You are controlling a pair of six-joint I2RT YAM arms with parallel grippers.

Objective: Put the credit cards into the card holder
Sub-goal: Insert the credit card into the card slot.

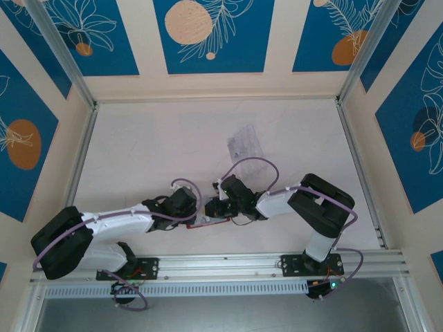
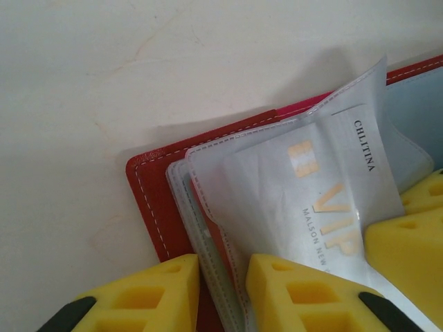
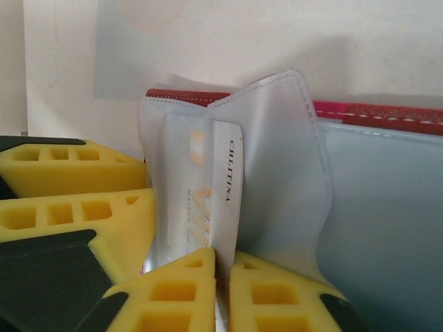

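On the plain white table [image 1: 173, 138], the left gripper [image 2: 221, 271] is part open around the near edge of the open card holder [image 2: 149, 200], probably pinning it down, while the right gripper [image 3: 221, 264] is clamping a pale VIP credit card [image 3: 228, 180], feeding it into the clear sleeve [image 3: 277, 173] just ahead of its fingertips.

Looking steeply down from high behind the near edge over the whole white table [image 1: 159, 138], then pressed very close from opposite sides in both wrist views onto the same open card holder [image 2: 149, 200] and pale VIP card [image 2: 325, 207].
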